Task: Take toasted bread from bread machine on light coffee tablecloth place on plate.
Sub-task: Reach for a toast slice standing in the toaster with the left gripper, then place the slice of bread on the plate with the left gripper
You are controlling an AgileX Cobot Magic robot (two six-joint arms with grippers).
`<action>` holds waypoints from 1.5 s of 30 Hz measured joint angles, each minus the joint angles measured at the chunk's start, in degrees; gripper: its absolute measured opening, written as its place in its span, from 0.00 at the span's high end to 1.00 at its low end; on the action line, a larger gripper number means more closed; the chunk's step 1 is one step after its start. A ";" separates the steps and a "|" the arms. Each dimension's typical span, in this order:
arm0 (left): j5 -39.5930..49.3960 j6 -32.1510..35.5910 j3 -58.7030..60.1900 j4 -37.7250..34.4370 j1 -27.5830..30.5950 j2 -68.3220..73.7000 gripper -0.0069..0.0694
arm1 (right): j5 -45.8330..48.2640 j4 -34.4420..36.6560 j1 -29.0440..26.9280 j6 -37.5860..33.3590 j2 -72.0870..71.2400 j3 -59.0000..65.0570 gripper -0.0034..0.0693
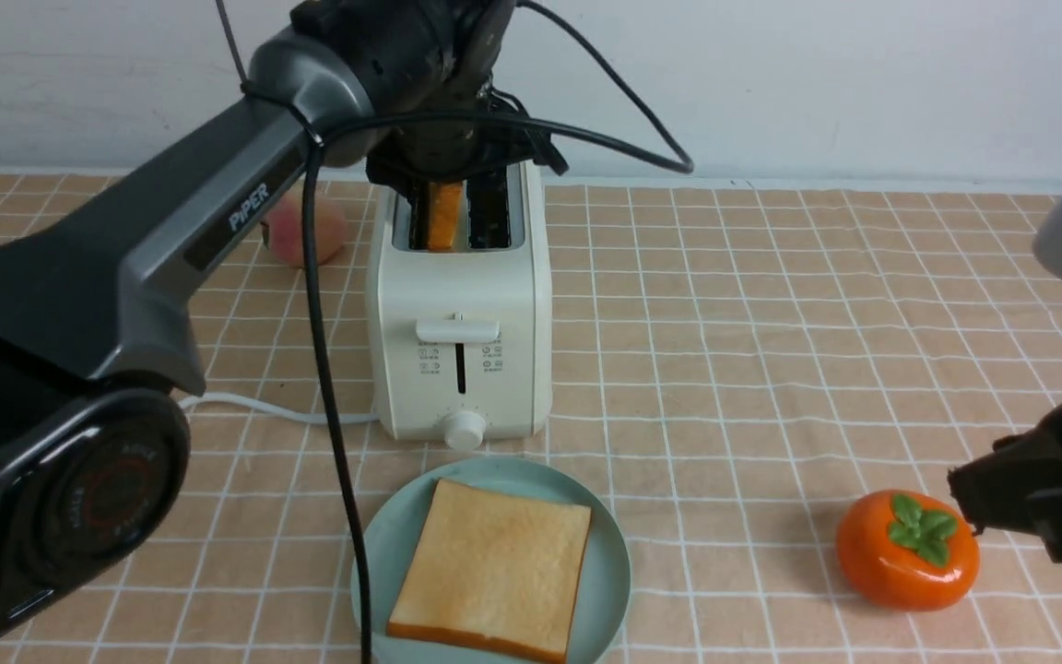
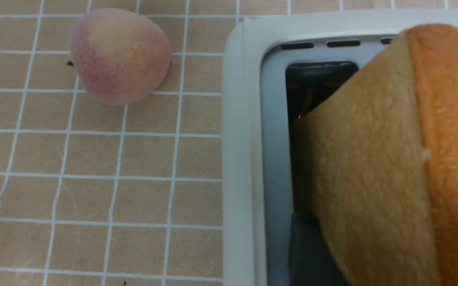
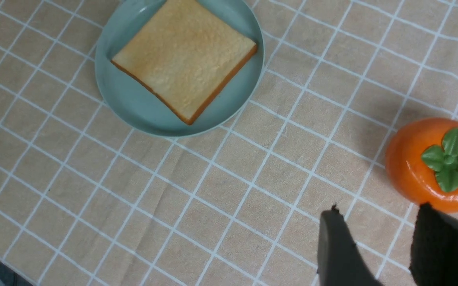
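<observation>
The cream-white bread machine (image 1: 462,323) stands on the light coffee tablecloth (image 1: 725,369). One slice of toasted bread (image 1: 444,217) sticks up out of its left slot. My left gripper (image 1: 443,180) is right above it and closing on it. In the left wrist view this slice (image 2: 372,167) is tilted and close over the slot, with one dark finger (image 2: 308,254) beside its face. A second slice (image 1: 494,567) lies flat on the mint-teal plate (image 1: 383,544) in front of the machine. My right gripper (image 3: 378,210) is open and empty, well above the cloth.
An orange persimmon (image 1: 907,551) sits well below my right gripper's fingertips. A pink peach (image 1: 303,231) lies left of the bread machine. The machine's white cord (image 1: 254,406) runs left, and my left arm's black cable (image 1: 328,387) hangs over the plate's left rim.
</observation>
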 joint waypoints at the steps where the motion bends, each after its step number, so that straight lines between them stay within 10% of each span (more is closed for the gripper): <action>1: 0.00 0.00 0.00 -0.01 -0.03 -0.08 0.56 | 0.00 0.00 0.00 0.00 0.00 0.00 0.58; 4: 1.53 0.12 0.00 0.05 0.09 -1.92 0.81 | 0.00 0.11 0.00 0.00 0.00 0.05 0.58; 14: 7.16 12.16 0.06 -2.86 0.13 -21.33 0.78 | 0.00 0.18 0.00 -1.23 0.00 0.05 0.58; 23: 6.81 26.28 27.82 -34.44 0.13 -54.15 0.78 | 0.00 0.50 0.00 -1.51 -0.05 0.05 0.58; 29: -13.32 34.79 67.52 -55.12 0.13 -69.44 0.78 | 0.00 1.99 0.00 -1.51 -0.30 0.05 0.58; 39: -53.33 43.78 96.18 -95.63 0.07 -61.43 0.78 | 0.00 2.34 0.00 -1.51 -0.30 0.05 0.58; 45: -58.45 60.86 98.36 -112.04 0.07 -55.52 0.78 | -0.06 2.34 0.00 -1.51 -0.30 0.05 0.58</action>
